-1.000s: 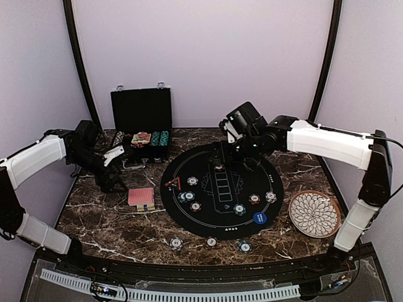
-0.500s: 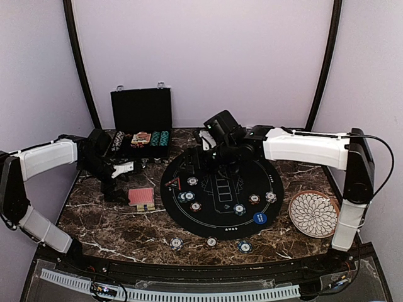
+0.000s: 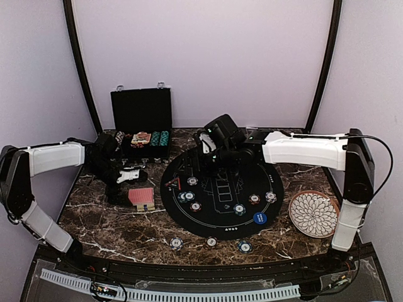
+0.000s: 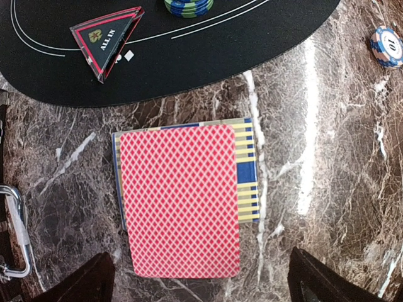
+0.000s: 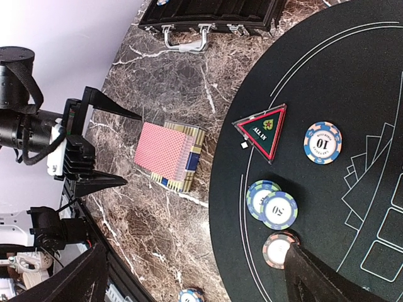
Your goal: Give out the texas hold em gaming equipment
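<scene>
A red-backed deck of playing cards (image 3: 141, 197) lies on a striped box on the marble, left of the mat. In the left wrist view the deck (image 4: 179, 201) fills the middle. My left gripper (image 4: 201, 283) hangs open at its left edge, one finger on each side, holding nothing. The red triangle token (image 5: 263, 132) and striped poker chips (image 5: 272, 204) sit on the mat's left part. My right gripper (image 5: 198, 283) is open above them and empty. More chips (image 3: 254, 199) and a blue marker disc (image 3: 259, 218) lie on the mat's right.
The round black mat (image 3: 220, 220) covers the table's middle. An open black case (image 3: 141, 119) with chips stands at the back left. A white patterned plate (image 3: 314, 214) sits at the right. Three chips (image 3: 211, 241) lie on the marble by the front edge.
My left gripper has come down toward the deck. My right arm has swung left from the mat's far middle to its left part, and its jaws have opened wider.
</scene>
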